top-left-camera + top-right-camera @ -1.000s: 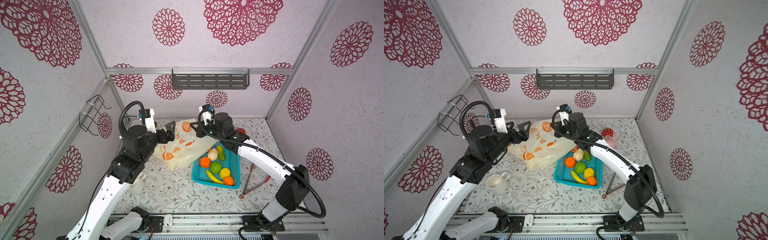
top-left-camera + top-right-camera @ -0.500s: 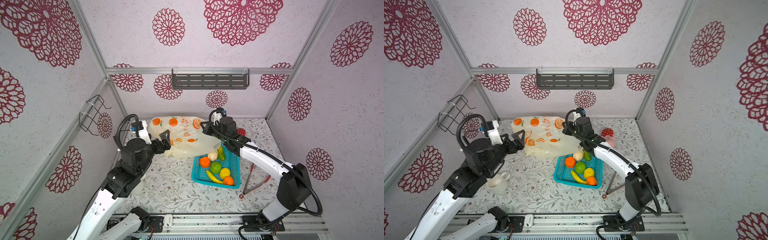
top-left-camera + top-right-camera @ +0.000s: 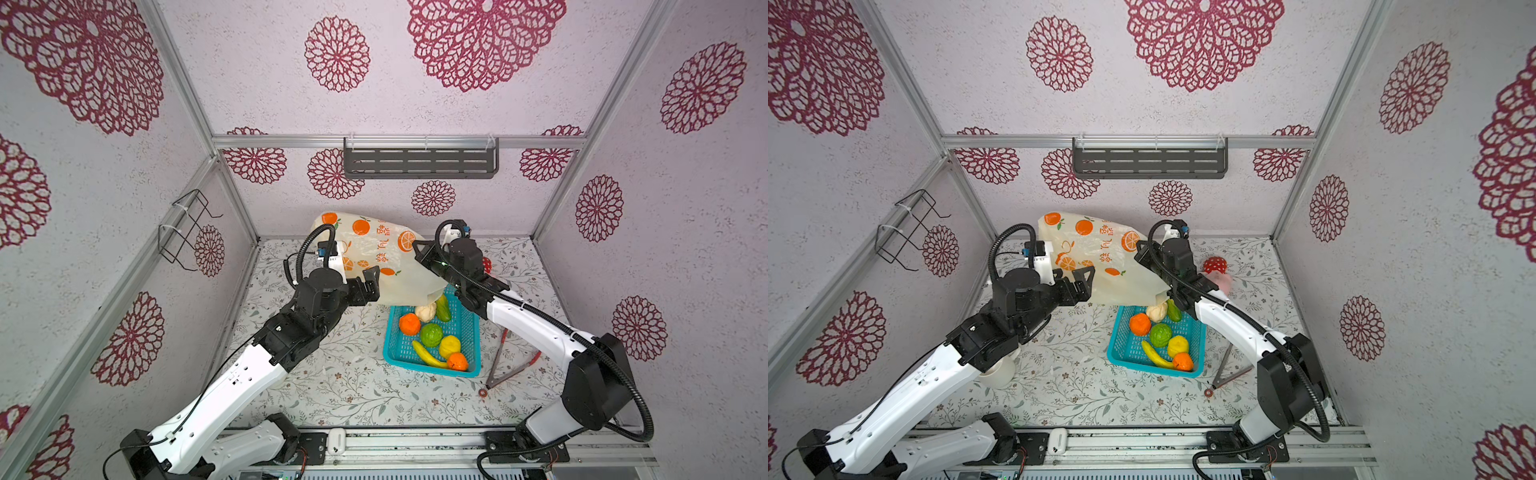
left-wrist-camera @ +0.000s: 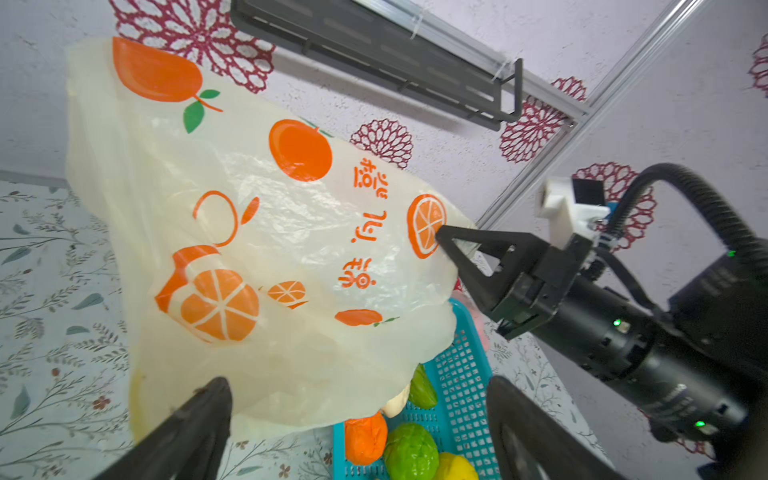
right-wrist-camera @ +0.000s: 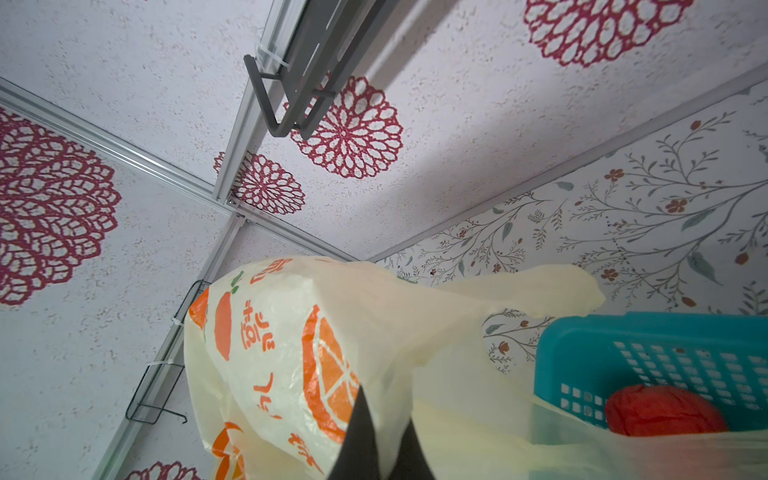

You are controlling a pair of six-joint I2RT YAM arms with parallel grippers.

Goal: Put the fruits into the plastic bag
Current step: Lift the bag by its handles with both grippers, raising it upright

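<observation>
step in hand: readying the plastic bag (image 3: pixel 374 253) for loading, by my reading; nothing shows inside it through the thin film.
plastic bag: lifted off the table at the back, hanging slanted, its low edge drooping over the far end of the basket (image 3: pixel 432 370) and hiding part of the beige fruit (image 3: pixel 426 311).
right pincer (image 4: pixel 442 233): pressed together on the bag's upper edge, right by an orange-slice print; it carries the bag alone.
left pincer (image 3: pixel 372 284): fingers wide apart and empty, just beside the bag's low near edge; whether it touches the film i cannot tell.
fruits (image 3: pixel 431 334): all in the basket, none loaded. seen in both top views: two oranges (image 3: pixel 409 324), a green ball, a lemon (image 3: pixel 450 345), a banana (image 3: pixel 428 356), the beige one, a green oblong one (image 3: pixel 443 307). a red apple shows in the right wrist view.
handle: in the right wrist view one handle loop (image 5: pixel 573 291) trails loose toward the basket; which way the mouth faces is hard to tell.
next move calls for: the left pincer to take the loose rim or free handle opposite the right one's grip, a single layer only, then both to draw apart so the mouth gapes.
risk: the film is thin and slack, so a pinch may catch both layers and keep the mouth closed, or slip off.
</observation>
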